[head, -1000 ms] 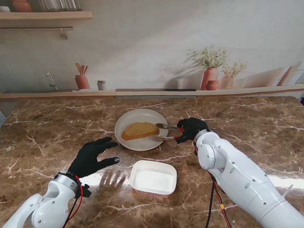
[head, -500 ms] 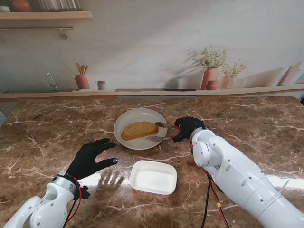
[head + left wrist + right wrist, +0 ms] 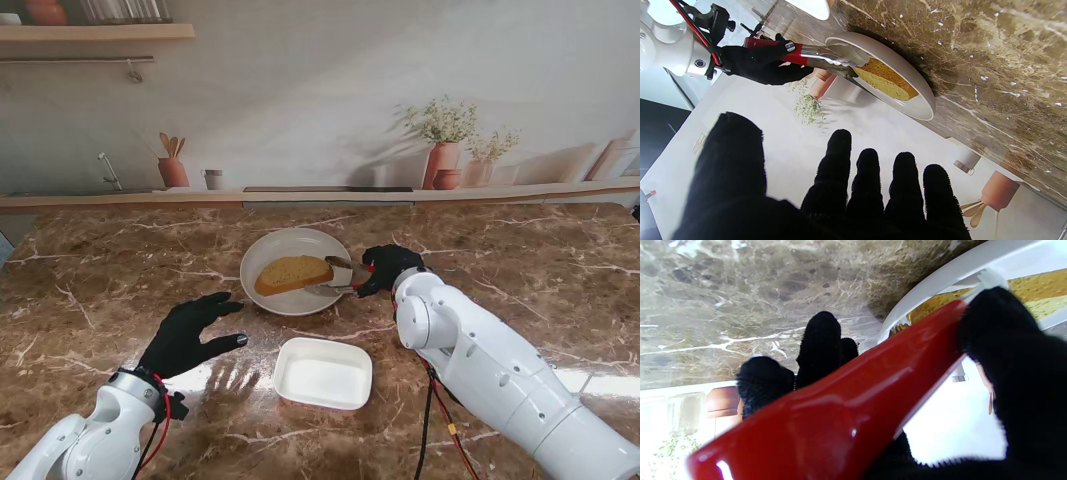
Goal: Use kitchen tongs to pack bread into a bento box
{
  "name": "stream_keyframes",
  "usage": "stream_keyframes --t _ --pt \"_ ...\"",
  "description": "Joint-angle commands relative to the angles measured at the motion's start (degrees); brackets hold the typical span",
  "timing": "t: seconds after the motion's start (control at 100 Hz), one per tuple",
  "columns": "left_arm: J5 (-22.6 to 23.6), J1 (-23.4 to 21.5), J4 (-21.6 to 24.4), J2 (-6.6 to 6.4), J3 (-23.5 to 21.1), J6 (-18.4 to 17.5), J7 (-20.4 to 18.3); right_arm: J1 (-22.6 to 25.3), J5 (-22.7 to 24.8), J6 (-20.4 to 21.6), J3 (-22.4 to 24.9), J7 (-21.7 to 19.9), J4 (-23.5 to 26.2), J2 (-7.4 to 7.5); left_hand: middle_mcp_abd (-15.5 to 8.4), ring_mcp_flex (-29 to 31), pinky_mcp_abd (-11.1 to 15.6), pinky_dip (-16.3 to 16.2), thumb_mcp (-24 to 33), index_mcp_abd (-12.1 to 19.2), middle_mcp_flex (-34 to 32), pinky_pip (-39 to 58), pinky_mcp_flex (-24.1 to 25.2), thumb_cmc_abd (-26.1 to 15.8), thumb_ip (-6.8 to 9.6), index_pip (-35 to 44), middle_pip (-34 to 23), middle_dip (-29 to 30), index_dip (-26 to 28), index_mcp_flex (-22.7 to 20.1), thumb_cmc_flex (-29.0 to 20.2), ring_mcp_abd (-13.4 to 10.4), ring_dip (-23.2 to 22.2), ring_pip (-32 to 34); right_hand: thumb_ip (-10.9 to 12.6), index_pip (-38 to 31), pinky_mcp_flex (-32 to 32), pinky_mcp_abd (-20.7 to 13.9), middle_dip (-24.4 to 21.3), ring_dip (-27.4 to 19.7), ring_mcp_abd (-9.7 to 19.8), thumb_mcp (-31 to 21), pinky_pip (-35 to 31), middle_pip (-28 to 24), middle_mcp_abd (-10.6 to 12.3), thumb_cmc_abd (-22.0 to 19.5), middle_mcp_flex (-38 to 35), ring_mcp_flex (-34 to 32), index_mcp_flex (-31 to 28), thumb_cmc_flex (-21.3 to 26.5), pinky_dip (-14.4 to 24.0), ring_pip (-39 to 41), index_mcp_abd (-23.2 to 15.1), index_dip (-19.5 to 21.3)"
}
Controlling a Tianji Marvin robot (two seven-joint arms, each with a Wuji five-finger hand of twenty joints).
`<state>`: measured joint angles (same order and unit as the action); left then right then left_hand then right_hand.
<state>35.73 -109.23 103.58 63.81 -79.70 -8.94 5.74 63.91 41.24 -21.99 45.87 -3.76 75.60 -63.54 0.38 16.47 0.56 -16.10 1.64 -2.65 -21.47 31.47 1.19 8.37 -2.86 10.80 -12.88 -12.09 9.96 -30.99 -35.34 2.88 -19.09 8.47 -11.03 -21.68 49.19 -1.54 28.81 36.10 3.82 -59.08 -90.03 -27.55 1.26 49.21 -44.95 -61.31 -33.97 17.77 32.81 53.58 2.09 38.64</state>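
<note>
Brown marbled desk (image 3: 120, 270), pale wall and a shelf of terracotta pots behind.

Item: white plate (image 3: 262, 252), mid-desk, carrying one slice of bread (image 3: 292, 273), lying flat.

Item: white bento box (image 3: 322, 373), empty, nearer to me than the plate, just apart from it.

Item: kitchen tongs (image 3: 340, 277), red handles, steel blades. Held in the right hand (image 3: 385, 268), whose fingers (image 3: 1002, 340) wrap and pinch the handles. The blades reach over the plate's right rim; their tips (image 3: 843, 63) sit at the bread's right end, one blade over the slice and one beside it. Whether they already clamp it cannot be told.

Item: left hand (image 3: 192, 330), fingers (image 3: 870, 176) spread, holding nothing, hovering over the desk left of the bento box, well apart from the bread.

Step in hand, by judgement: taking hold of the bread. Next move calls for squeezing the handles firmly enough to grip the slice, then lifting it clear of the rim toward the bento box.
</note>
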Motion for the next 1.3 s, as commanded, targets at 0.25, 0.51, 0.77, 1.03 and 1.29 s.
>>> stream_keyframes --t 0.25,0.51,0.77,1.03,1.29 --pt "-0.1 -0.6 0.1 -0.02 -0.2 0.0 -0.4 -1.6 -2.2 -0.5 -2.5 2.3 -3.9 -1.92 -0.8 -1.6 1.3 0.5 -1.8 1.6 1.4 -1.6 0.1 -2.3 2.16 0.7 1.1 0.6 1.0 -0.4 0.1 -2.6 0.8 -2.0 1.4 -1.6 5.2 -3.7 -0.9 0.5 2.0 -0.4 -5.6 -2.1 0.3 -2.4 -3.0 -4.7 -1.6 0.4 -0.1 3.3 -1.6 -0.3" --pt "-0.2 -0.9 0.3 -0.02 -0.3 0.2 -0.5 -2.1 -2.1 0.1 -3.6 3.7 -5.4 -2.30 -0.8 -1.7 1.3 0.7 -1.7 1.6 1.3 -1.9 0.2 -2.4 2.15 0.8 1.1 0.6 1.0 -0.5 0.0 -2.5 0.7 -2.0 2.0 -3.8 9.1 -3.9 -1.0 0.0 2.0 1.8 -8.5 -2.4 0.8 -6.5 -8.3 -8.6 -5.7 2.5 -1.5 5.1 -3.7 -1.1" --pt "-0.2 -1.2 0.5 -0.04 -0.5 0.2 -0.7 -2.3 -0.5 1.6 -4.3 3.4 -5.7 -1.86 -0.8 -2.0 1.3 1.0 -1.9 1.5 1.5 -2.5 0.2 -2.5 2.10 0.8 1.2 0.6 1.0 -0.5 0.0 -2.4 0.8 -2.0 0.7 -8.6 13.3 -5.1 0.6 -0.1 1.8 0.9 -14.9 -2.8 1.6 -15.8 -15.8 -12.4 -11.2 4.8 -1.6 9.6 -8.2 -5.5" --pt "-0.1 -1.3 0.5 -0.03 -0.6 0.2 -0.6 -2.0 1.8 4.1 -4.3 5.9 -7.0 -1.73 -0.8 -2.2 1.2 1.2 -1.9 1.6 1.5 -3.0 0.2 -2.6 2.10 0.7 1.3 0.7 1.0 -0.4 -0.1 -2.3 0.9 -2.1 -2.6 -28.2 18.7 -5.1 6.8 2.6 2.0 -0.4 -18.7 -4.6 1.8 -16.1 -24.8 -14.6 -12.0 13.7 -1.4 17.4 -11.0 -20.7" --pt "-0.2 -1.2 0.4 -0.08 -0.5 0.0 -0.8 -1.6 1.7 6.8 -4.3 8.5 -8.8 -2.05 -0.7 -2.3 1.2 1.4 -1.9 1.7 1.5 -3.5 0.1 -2.7 2.10 0.6 1.4 0.8 1.1 -0.4 -0.1 -2.2 0.9 -2.2 -1.5 -31.1 19.4 -6.4 10.4 6.2 2.9 -4.0 -22.2 -9.7 0.8 -13.3 -30.1 -14.5 -15.5 15.0 0.9 24.8 -9.7 -20.7"
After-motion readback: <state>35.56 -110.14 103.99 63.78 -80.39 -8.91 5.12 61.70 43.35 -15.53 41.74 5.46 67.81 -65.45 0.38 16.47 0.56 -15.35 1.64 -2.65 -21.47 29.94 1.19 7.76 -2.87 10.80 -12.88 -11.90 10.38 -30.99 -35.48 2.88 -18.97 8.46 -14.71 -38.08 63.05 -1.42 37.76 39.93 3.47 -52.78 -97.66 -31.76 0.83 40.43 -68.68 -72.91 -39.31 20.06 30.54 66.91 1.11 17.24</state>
